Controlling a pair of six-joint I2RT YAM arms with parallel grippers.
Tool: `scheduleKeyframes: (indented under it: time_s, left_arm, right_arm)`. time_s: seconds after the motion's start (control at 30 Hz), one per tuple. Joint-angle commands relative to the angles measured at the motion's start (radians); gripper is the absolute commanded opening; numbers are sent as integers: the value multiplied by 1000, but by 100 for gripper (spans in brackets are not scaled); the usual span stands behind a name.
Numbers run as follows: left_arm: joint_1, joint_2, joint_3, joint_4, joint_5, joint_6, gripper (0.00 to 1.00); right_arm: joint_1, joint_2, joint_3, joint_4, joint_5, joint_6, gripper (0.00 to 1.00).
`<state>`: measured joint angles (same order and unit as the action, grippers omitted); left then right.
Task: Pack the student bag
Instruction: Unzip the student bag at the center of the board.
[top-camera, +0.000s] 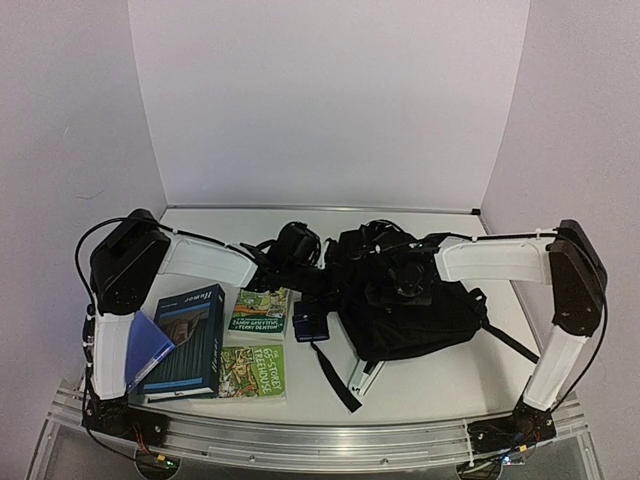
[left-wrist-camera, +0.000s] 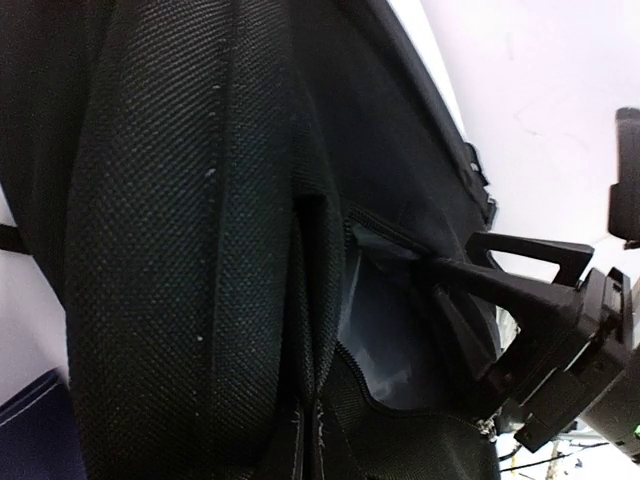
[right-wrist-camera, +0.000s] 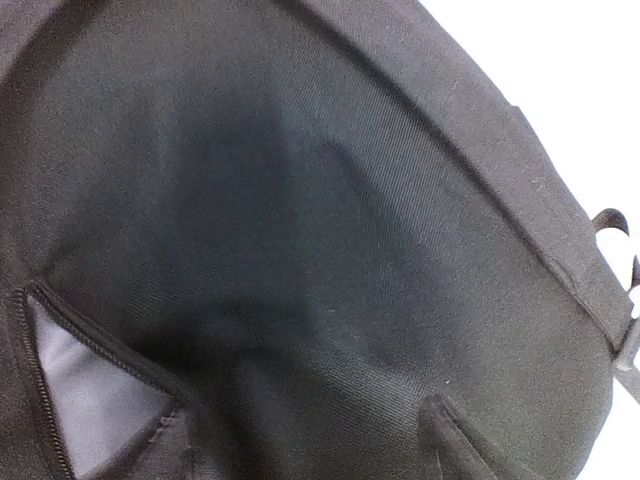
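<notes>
The student bag (top-camera: 415, 318) is a large black backpack lying right of centre. My left gripper (top-camera: 320, 262) is at its left edge. In the left wrist view, black fabric (left-wrist-camera: 180, 230) presses against the camera and partly hides my fingers, which are shut on a pinched fold. A zipper opening with grey lining (left-wrist-camera: 385, 330) gapes beside that fold. My right gripper (top-camera: 405, 283) presses down on top of the bag. Its fingers (left-wrist-camera: 500, 272) stand apart at the opening's edge with fabric between them. One fingertip (right-wrist-camera: 462, 442) shows on the cloth, and the grey lining (right-wrist-camera: 95, 400) lies at lower left.
Left of the bag lie a dark-blue wallet (top-camera: 311, 322), two green paperbacks (top-camera: 260, 312) (top-camera: 252, 372), a blue hardback (top-camera: 187, 340) and a blue folder (top-camera: 148, 352). A bag strap (top-camera: 335, 378) and a white item (top-camera: 365, 376) stick out at the bag's near side.
</notes>
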<state>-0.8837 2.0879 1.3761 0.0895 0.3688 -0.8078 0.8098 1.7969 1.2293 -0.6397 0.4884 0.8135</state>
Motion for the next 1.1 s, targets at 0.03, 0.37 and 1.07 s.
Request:
scheduleKeyframes:
  time_s: [0.03, 0.37, 1.07]
  left_arm:
    - [9, 64, 86, -8, -27, -7, 0]
    - [13, -25, 62, -60, -61, 127, 23]
    - [68, -334, -358, -17, -33, -122, 47]
  right_arm:
    - [-36, -61, -10, -110, 163, 11, 26]
    - [-42, -119, -27, -39, 111, 7, 0]
    - [-66, -195, -79, 132, -75, -40, 0]
